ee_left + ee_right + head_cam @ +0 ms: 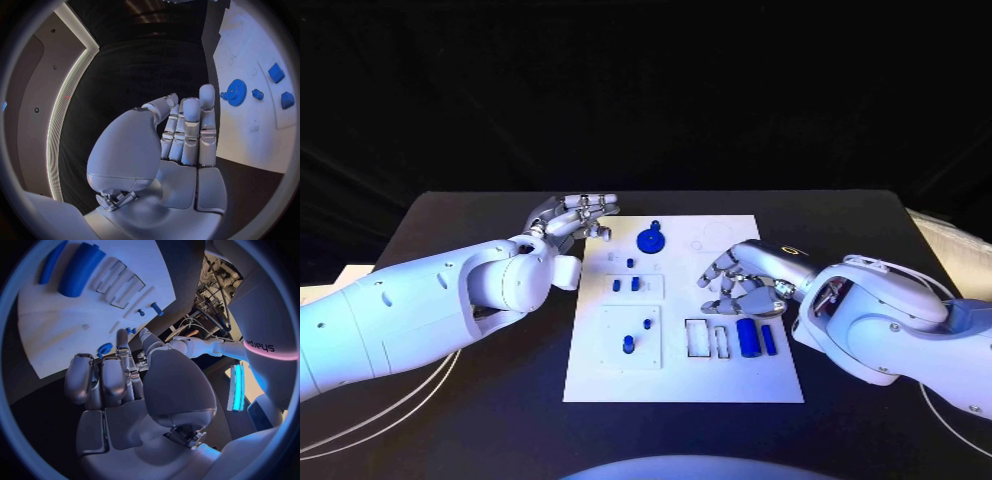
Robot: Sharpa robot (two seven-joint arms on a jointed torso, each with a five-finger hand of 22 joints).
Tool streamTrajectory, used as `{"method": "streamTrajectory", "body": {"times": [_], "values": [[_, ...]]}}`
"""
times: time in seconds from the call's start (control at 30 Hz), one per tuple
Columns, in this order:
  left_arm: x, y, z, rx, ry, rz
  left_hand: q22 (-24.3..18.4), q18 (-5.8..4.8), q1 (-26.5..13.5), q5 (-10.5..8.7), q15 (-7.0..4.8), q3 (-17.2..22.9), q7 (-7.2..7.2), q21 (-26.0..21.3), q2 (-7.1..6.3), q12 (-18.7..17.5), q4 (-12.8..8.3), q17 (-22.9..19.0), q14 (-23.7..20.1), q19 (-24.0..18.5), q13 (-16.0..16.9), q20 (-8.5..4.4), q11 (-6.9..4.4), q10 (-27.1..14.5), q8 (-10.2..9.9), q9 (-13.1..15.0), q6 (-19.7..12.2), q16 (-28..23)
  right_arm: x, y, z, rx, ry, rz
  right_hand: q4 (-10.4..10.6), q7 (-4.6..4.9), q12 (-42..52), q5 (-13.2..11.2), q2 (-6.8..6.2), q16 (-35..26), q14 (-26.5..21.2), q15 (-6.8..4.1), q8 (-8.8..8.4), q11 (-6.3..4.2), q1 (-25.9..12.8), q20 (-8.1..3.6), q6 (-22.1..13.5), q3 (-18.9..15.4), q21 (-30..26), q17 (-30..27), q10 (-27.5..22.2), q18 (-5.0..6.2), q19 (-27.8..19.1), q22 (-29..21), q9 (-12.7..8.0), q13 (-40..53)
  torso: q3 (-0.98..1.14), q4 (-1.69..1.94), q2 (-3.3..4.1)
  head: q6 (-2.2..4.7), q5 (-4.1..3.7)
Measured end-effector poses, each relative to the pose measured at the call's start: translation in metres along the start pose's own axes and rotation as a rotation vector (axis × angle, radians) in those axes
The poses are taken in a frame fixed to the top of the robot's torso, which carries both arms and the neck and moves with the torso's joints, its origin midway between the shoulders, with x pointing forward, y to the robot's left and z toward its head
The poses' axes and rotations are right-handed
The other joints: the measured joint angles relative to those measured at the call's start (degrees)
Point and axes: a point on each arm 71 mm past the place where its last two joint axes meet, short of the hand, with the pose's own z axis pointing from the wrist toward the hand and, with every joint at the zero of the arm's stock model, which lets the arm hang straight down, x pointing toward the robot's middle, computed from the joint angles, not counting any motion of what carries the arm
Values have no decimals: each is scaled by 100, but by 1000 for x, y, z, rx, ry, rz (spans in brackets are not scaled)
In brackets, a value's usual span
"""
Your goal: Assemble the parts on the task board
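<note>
On the black desk (473,215), my left hand (571,218) hovered empty, fingers apart, beside the task board (733,385), my right hand (744,280) above it, loosely curled, grasping nothing.

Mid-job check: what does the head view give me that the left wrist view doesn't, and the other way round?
Head view alone: the right hand above the task board, the blue cylinder and bar beside the empty slots, and the small parts on the lower plate. Left wrist view alone: the left hand's palm side, fingers straight, holding nothing. Both: the blue gear, and the left hand just off the board's edge.
</note>
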Motion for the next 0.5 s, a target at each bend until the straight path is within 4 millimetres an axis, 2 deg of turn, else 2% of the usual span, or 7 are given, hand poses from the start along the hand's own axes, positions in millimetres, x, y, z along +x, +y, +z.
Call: {"method": "streamTrajectory", "body": {"times": [0.03, 0.1, 0.13, 0.17, 0.27, 0.4, 0.5], "values": [[0, 0, 0, 0, 0, 0, 0, 1, 0, 0, 0, 0, 0, 0, 0, 0, 0, 0, 0, 0, 0, 0, 0, 0, 0, 0, 0, 0, 0, -7, -5, 41, 7, 12, 69, -22, 215, 52, 4, 129, 9, -9, 46, -28, -14, -20, 18, -69, 97, 207, 32, 0, 84, 153, 10, 188, 1, -10, -5, 1, -16], [0, 0, 0, -1, 0, 0, 0, 0, 0, 0, 0, 0, 0, 0, 0, 0, 0, 0, 0, 0, 0, 0, 0, 0, 0, 0, 0, 0, 2, -16, -13, 100, 18, 25, 252, -46, 1149, 134, 4, 341, 8, -34, 181, -80, -13, -61, 8, -252, 251, 528, -104, -1, 176, 385, 29, 1189, -3, -31, -14, 4, -53], [-1, 0, -1, -1, 0, 0, 0, 0, 0, 0, 0, 0, 0, 0, 0, 0, 0, 0, 0, 0, 0, 0, 0, 0, 0, 0, 0, 0, 3, -22, -18, 138, 26, 31, 342, -62, 1630, 194, 12, 402, 7, -34, 250, -69, -5, -72, -12, -342, 296, 619, -222, 0, 187, 452, 36, 1728, -3, -44, -20, 8, -77], [-1, 0, -1, -1, -1, 1, 0, 0, 0, 0, 0, 0, 0, 0, 0, 0, 0, 0, 0, 0, 0, 0, 0, 0, 0, 0, 0, 0, 4, -26, -21, 163, 32, 34, 436, -61, 2062, 268, 53, 450, 8, -34, 324, -59, 35, -53, -26, -436, 335, 694, -316, -71, 206, 510, 44, 2219, -7, -54, -25, 11, -94], [-2, 0, -1, -2, -2, 1, -1, 0, 0, 0, 0, 0, 0, 0, 0, 0, 0, 0, 0, 0, 0, 0, 0, 0, 0, 0, 0, 0, 6, -34, -28, 221, 46, 37, 605, -61, 2837, 452, 129, 560, 8, -33, 457, -58, 112, -31, -26, -627, 382, 892, -351, -88, 228, 586, 48, 3142, -10, -89, -42, 14, -149], [-1, 0, -1, -3, -1, 1, 2, 1, 0, 0, 0, 0, 12, 0, 0, 0, 0, -4, 0, 0, 0, 0, 0, -43, 0, 0, -12, 0, 10, -39, -36, 285, 73, 30, 760, -58, 3029, 475, 157, 573, 8, -33, 542, -35, 92, -31, -109, -875, 382, 946, -476, -88, 228, 587, 48, 3441, -15, -115, -59, 14, -183], [-1, 1, -2, -4, -1, 1, 6, 0, 0, 0, 0, 0, 21, 0, 0, 0, 0, -8, 0, 0, 0, 0, 2, -44, 0, 0, -22, 0, 15, -39, -39, 314, 96, 19, 795, -55, 3112, 475, 203, 573, 8, -32, 586, -27, 45, -30, -112, -988, 407, 964, -484, -88, 227, 586, 48, 3565, -16, -119, -67, 15, -210]]}}
